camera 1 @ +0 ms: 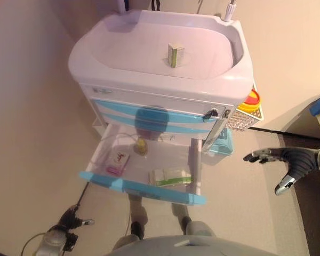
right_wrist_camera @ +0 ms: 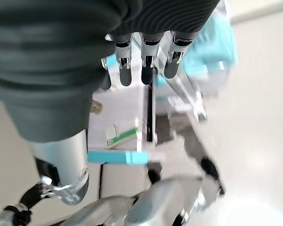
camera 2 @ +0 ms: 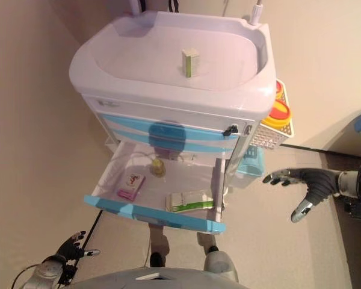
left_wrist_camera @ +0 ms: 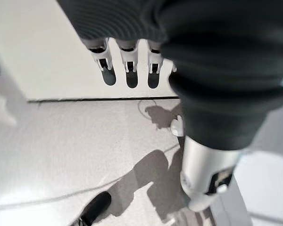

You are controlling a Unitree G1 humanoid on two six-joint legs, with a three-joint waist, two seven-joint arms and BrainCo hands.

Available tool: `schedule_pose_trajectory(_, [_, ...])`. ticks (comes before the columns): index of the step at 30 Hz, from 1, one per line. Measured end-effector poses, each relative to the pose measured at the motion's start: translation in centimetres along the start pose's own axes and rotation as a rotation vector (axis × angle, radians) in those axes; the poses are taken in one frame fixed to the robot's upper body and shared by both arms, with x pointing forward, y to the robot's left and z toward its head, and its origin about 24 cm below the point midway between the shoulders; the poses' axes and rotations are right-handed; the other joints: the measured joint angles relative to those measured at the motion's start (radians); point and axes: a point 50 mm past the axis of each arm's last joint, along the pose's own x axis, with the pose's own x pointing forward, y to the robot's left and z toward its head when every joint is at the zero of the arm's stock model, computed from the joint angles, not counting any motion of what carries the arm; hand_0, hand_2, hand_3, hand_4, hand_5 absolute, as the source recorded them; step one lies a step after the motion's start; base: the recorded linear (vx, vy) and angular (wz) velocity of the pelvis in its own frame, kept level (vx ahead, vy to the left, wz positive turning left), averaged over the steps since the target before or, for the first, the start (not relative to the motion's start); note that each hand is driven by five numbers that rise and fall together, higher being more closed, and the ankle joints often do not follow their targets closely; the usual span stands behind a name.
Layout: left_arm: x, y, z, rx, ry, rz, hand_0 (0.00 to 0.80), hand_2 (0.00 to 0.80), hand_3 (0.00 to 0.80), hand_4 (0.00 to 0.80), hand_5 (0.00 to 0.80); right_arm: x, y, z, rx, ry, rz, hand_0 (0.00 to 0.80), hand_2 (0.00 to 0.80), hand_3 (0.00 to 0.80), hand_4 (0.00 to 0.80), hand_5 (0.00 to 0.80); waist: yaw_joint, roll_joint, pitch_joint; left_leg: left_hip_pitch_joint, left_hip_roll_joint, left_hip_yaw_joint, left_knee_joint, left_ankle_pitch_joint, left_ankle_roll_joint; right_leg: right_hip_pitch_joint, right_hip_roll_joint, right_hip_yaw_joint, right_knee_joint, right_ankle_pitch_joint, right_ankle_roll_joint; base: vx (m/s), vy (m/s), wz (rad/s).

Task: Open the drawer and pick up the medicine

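Pale beige floor [camera 1: 32, 106] surrounds the unit on all visible sides, with a dark strip of flooring [camera 1: 309, 176] beyond it on the robot's right. The landmark is a white plastic medical cart [camera 1: 160, 90] with a shallow basin-shaped top and light-blue striped drawer fronts. Its lowest visible drawer, a white tray with a light-blue front edge [camera 1: 141, 189], is pulled fully out toward the robot. A white perforated side basket [camera 1: 240, 120] hangs on the cart's right flank, carrying a yellow and red round object [camera 1: 252, 100]; a light-blue bin [camera 1: 223, 143] sits below it against the cart. Inside the open drawer, a flat white and green medicine box [camera 1: 170, 176] lies near the front edge toward the right wall; a small white and pink box [camera 1: 118, 162] lies toward the left wall; a small yellow round item [camera 1: 142, 146] rests near the back, beside a thin white cord. A small green and white carton [camera 1: 174, 55] stands upright in the middle of the cart's top basin. The right hand [camera 1: 288, 162] hangs in the air to the right of the cart, level with the open drawer and well apart from it, fingers spread and straight, thumb extended, holding nothing. The left hand [camera 1: 69, 220] is low, in front of the cart's left corner and below the drawer front, clear of it; its fingers are loosely extended and grasp nothing, as the left wrist view confirms with straight fingers [left_wrist_camera: 131, 70] over bare floor.
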Motion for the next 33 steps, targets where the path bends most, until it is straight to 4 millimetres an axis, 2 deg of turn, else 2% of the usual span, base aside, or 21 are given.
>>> schedule_pose_trajectory(3, [0.5, -0.6, 1.2, 0.147, -0.033, -0.042, 0.0, 0.0, 0.0, 0.0, 0.0, 1.5, 0.8, -1.5, 0.072, 0.02, 0.08, 0.0, 0.0, 0.0, 0.0, 0.0, -0.008, 0.009, 0.013, -0.02, -0.001, 0.01, 0.011, 0.001, 0.002, -0.035, -0.001, 0.014, 0.024, 0.0, 0.0, -0.082, 0.002, -0.14])
schedule_pose_trajectory(6, [1.2, -0.8, 3.5, 0.282, -0.102, -0.067, 0.0, 0.0, 0.0, 0.0, 0.0, 2.6, 1.2, -2.7, 0.112, 0.056, 0.133, 0.0, 0.0, 0.0, 0.0, 0.0, -0.018, 0.015, 0.054, -0.051, -0.001, 0.013, 0.027, 0.007, 0.002, -0.075, 0.0, 0.021, 0.054, 0.0, 0.0, -0.111, -0.008, -0.06])
schedule_pose_trajectory(10, [2.2, -0.5, 7.3, 0.373, -0.196, -0.073, 0.0, 0.0, 0.0, 0.0, 0.0, 3.7, 0.6, -2.3, 0.116, 0.03, 0.131, 0.0, 0.0, 0.0, 0.0, 0.0, -0.033, 0.01, 0.135, -0.09, 0.003, 0.031, 0.064, 0.002, -0.004, -0.13, 0.003, 0.034, 0.098, 0.002, -0.003, -0.111, -0.018, -0.13])
schedule_pose_trajectory(16, [3.2, 0.4, 9.6, 0.519, -0.197, -0.062, 0.0, 0.0, 0.0, 0.0, 0.0, 4.6, 0.3, -1.3, 0.082, -0.005, 0.136, 0.0, 0.0, 0.0, 0.0, 0.0, -0.064, -0.027, 0.211, -0.131, 0.016, 0.057, 0.12, -0.019, -0.008, -0.184, 0.018, 0.072, 0.127, 0.009, -0.009, -0.102, -0.064, -0.19])
schedule_pose_trajectory(19, [3.5, 2.0, 11.5, 0.666, -0.217, -0.021, 0.0, 0.0, 0.0, 0.0, 0.0, 5.3, 0.6, -1.0, 0.073, -0.013, 0.157, 0.0, 0.0, 0.0, 0.0, 0.0, -0.08, -0.056, 0.257, -0.172, 0.032, 0.058, 0.186, -0.044, -0.01, -0.197, 0.035, 0.081, 0.126, 0.02, -0.015, -0.074, -0.083, -0.16])
schedule_pose_trajectory(21, [3.7, 2.6, 12.2, 0.756, -0.21, -0.009, 0.0, 0.0, 0.0, 0.0, 0.0, 5.5, 0.6, -1.2, 0.079, -0.002, 0.154, 0.0, 0.0, 0.0, 0.0, 0.0, -0.09, -0.064, 0.265, -0.197, 0.046, 0.057, 0.223, -0.061, -0.014, -0.209, 0.045, 0.083, 0.128, 0.022, -0.018, -0.038, -0.073, -0.11])
schedule_pose_trajectory(24, [3.8, 3.6, 13.1, 0.876, -0.198, 0.014, 0.0, 0.0, 0.0, 0.0, 0.0, 5.8, 0.4, -2.8, 0.112, 0.076, 0.134, 0.0, 0.0, 0.0, 0.0, 0.0, -0.094, -0.07, 0.286, -0.209, 0.061, 0.056, 0.264, -0.085, -0.02, -0.207, 0.059, 0.09, 0.128, 0.027, -0.026, -0.019, -0.061, -0.13])
schedule_pose_trajectory(28, [3.6, 5.5, 15.1, 0.926, -0.208, 0.062, 0.0, 0.0, 0.0, 0.0, 0.0, 5.9, 0.4, -5.4, 0.179, 0.189, 0.124, 0.0, 0.0, 0.0, 0.0, 0.0, -0.095, -0.072, 0.309, -0.209, 0.061, 0.055, 0.275, -0.092, -0.02, -0.207, 0.059, 0.094, 0.132, 0.027, -0.026, -0.008, -0.021, -0.03])
schedule_pose_trajectory(33, [2.9, 9.6, 18.6, 0.957, -0.22, 0.186, 0.0, 0.0, 0.0, 0.0, 0.0, 7.5, 1.9, -6.2, 0.235, 0.187, 0.175, 0.0, 0.0, 0.0, 0.0, 0.0, -0.102, -0.072, 0.332, -0.242, 0.062, 0.051, 0.317, -0.105, -0.014, -0.229, 0.055, 0.096, 0.156, 0.027, -0.026, 0.0, 0.0, 0.0])
